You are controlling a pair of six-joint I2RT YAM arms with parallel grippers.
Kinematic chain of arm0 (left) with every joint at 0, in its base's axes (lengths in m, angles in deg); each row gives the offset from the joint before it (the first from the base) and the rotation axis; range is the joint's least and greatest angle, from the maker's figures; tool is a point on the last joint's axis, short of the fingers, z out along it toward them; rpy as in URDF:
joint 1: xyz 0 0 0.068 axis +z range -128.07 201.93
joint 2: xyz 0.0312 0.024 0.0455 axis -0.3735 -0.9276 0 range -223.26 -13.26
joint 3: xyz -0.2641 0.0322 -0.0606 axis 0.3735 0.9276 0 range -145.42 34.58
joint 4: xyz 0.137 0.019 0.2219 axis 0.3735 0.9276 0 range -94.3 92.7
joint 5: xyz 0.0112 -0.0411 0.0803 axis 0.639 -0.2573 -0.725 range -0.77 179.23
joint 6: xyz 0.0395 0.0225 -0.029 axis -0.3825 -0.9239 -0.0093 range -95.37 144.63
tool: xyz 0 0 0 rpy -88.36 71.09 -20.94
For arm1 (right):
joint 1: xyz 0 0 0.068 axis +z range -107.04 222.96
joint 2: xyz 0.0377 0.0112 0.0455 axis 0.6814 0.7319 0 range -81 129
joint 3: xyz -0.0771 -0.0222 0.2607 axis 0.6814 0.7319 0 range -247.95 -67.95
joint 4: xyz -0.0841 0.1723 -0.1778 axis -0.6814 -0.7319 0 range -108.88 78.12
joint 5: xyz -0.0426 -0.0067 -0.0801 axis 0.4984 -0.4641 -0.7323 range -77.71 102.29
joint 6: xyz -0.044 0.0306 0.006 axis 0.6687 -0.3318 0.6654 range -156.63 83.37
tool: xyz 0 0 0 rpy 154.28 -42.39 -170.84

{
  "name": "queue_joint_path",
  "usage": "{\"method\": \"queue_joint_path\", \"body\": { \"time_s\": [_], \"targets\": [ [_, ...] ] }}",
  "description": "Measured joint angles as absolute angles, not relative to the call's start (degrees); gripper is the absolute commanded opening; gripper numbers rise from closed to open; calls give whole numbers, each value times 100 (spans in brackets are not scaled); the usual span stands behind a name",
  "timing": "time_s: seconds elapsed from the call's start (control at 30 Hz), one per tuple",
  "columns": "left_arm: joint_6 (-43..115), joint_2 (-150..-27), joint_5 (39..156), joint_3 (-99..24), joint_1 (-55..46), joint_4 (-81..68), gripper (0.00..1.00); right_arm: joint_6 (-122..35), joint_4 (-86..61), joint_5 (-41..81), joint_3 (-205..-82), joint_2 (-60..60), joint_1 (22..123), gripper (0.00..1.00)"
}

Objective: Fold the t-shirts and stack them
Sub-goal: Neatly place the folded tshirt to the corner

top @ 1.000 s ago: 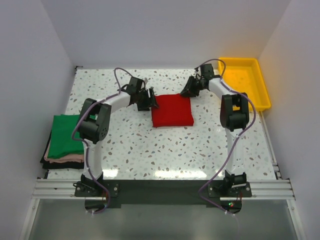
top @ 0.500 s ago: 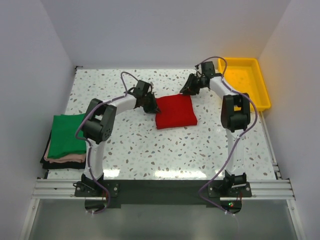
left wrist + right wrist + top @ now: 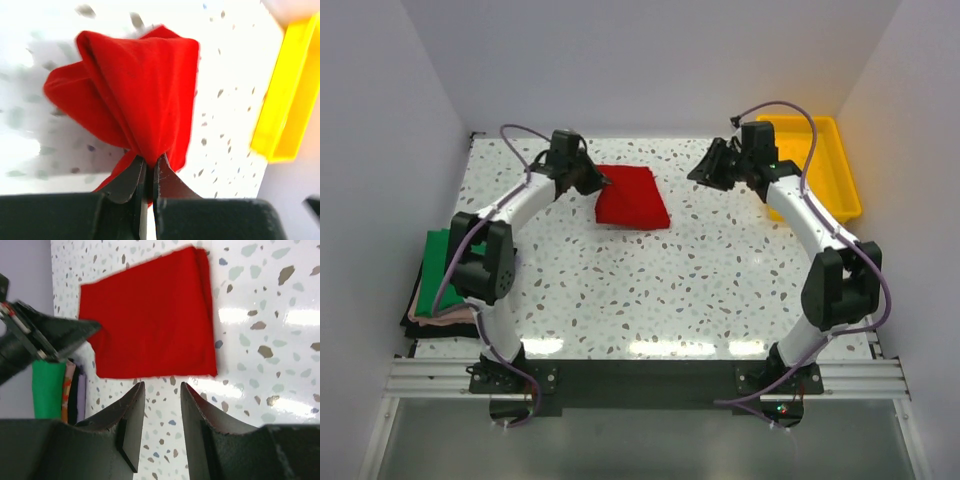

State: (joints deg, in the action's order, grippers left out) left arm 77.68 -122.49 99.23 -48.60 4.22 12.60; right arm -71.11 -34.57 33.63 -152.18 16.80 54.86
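Left wrist view: the left pincer [image 3: 149, 167] is clamping an edge of the bright red soft cloth t-shirt [image 3: 145, 90], which is bunching just ahead of its tips. Being limp and light, it is probably best gripped at doubled edges. The right pincer [image 3: 161, 387] is gaping, empty.

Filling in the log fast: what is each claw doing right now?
Left claw: closed, pinching the red t-shirt.
Right claw: open, holding nothing.

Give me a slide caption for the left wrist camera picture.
Left gripper shut on an edge of the folded red t-shirt, with the speckled table and yellow tray behind.
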Motion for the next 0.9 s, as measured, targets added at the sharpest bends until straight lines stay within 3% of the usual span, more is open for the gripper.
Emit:
{"method": "queue_joint_path", "body": {
  "time_s": [0.4,0.9],
  "targets": [
    [7834,-11333,9149,-5406,1606,2159,0,-7045,-3521,2972,-14333,1077,6255,37],
    [6824,-10437,9759,-6045,3514,3241,0,-6973,-3565,2974,-14250,734,6283,36]
  ]
}}
